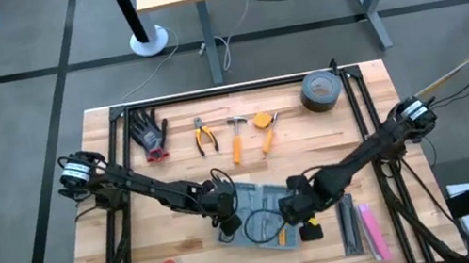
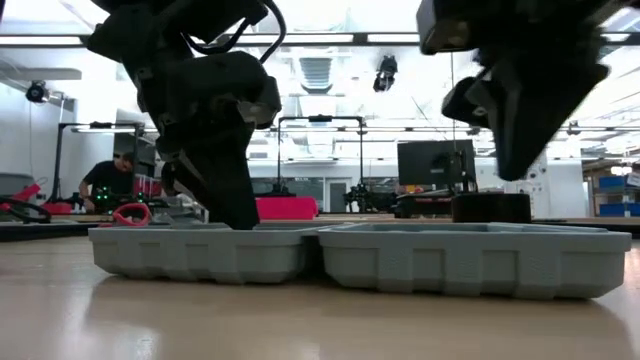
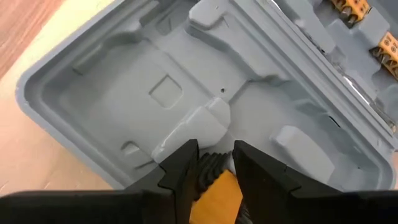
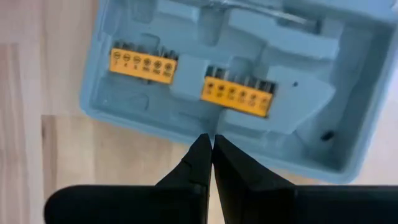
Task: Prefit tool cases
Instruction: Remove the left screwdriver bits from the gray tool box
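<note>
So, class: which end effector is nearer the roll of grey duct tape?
Right. The right end effector is over the open tool case, below the duct tape; the left end effector is farther left.

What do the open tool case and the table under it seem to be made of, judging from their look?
The tool case looks like moulded plastic, matt blue-grey: its slots have soft rounded edges and a faint even sheen. The table looks like pale wood, probably sealed, since it shows plank seams and grain in the high view and a faint reflection of the case in the low view.

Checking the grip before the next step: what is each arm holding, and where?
The left gripper clamps a black-and-yellow tool by its ribbed end, over the open case. The right gripper holds nothing.
</note>
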You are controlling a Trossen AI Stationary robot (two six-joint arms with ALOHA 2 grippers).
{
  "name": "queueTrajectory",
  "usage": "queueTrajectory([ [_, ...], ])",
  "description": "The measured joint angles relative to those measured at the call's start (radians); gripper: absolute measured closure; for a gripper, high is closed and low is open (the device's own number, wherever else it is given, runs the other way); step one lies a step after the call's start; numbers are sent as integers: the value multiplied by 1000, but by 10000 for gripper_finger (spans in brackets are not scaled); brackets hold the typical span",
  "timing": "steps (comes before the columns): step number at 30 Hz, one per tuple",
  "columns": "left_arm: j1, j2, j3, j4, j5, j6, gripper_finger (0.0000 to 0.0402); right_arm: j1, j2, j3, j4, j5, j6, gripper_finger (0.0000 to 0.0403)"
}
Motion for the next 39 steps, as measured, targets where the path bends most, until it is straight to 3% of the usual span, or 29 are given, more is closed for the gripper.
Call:
queueTrajectory([
  [10,0,-2,-7,3,-6,-55,288,8,1,-80,56,57,96,403],
  [28,-1,-3,-9,-1,-6,-73,287,-99,-2,-148,67,188,-4,403],
  [39,-1,-3,2,2,-24,-14,287,-129,-33,-119,62,192,-31,403],
])
